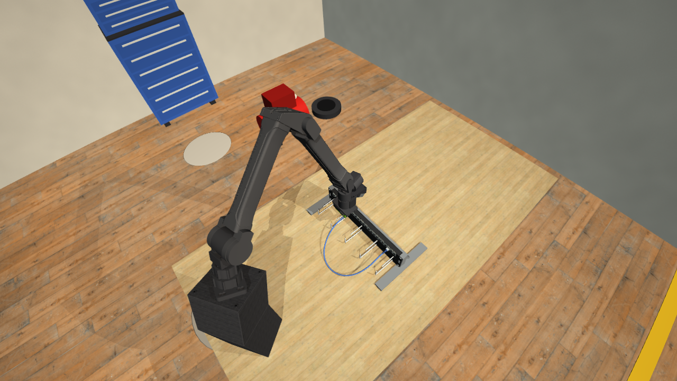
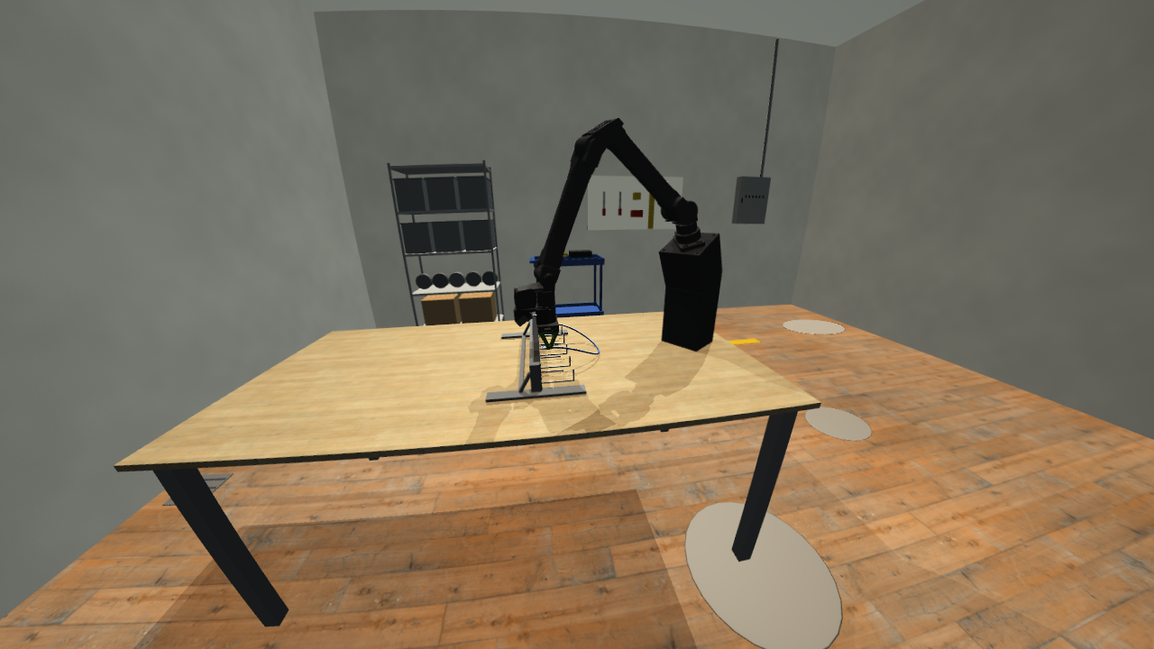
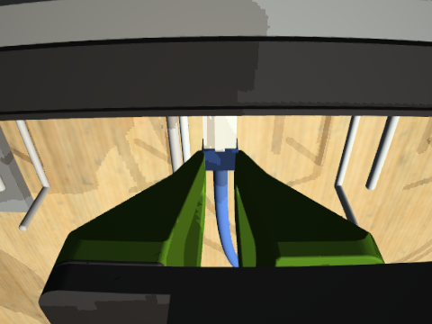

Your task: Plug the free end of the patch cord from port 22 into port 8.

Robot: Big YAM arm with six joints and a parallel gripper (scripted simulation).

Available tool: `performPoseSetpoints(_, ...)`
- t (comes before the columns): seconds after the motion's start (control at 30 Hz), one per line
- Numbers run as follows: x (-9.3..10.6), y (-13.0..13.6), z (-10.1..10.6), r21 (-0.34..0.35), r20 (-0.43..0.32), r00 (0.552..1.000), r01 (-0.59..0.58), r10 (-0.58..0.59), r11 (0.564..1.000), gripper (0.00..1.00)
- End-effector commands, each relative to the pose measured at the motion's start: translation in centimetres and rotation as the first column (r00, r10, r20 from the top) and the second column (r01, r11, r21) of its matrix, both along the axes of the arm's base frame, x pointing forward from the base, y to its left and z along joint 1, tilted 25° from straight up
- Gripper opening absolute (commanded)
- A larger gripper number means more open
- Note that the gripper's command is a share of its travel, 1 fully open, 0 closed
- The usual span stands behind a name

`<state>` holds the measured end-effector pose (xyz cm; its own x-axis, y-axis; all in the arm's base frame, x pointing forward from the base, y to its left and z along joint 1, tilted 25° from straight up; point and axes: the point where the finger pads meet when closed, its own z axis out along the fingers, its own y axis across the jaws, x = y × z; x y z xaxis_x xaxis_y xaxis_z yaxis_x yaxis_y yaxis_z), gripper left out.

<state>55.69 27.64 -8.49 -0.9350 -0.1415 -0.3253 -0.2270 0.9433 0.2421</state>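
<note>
Gripper (image 3: 220,165) closed narrow on the blue boot of the plug (image 3: 220,133), white tip reaching into the underside of the dark panel (image 3: 180,75) above; green fingers pinching from left and right. Patch cord (image 1: 331,255) looping in a blue arc over the table (image 1: 449,189), far end seated near the right end of the rack (image 1: 378,232).

Risks, as judged: stalled plug, short of latching, if released too soon; depth of insertion not readable from any view. Sliding or tipping of the unfastened rack under a continued push. Springing of the cord on release, if the latch has not caught.

Differences between views: wrist view alone showing fingers, boot and plug tip against the panel, but no port numbers. Top view alone showing the full cord loop and both grey rack feet (image 1: 400,265). Exterior view showing the rack upright (image 2: 528,362), well back from the near table edge, plug too small to resolve.
</note>
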Motion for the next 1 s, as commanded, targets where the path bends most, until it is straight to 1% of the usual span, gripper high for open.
performPoseSetpoints(0.0,1.68,-0.27,1.72,0.010,0.034,0.999,0.010,-0.010,1.000,0.00)
performPoseSetpoints(0.97,2.02,-0.15,2.13,0.014,0.040,0.999,0.013,-0.014,1.000,0.00)
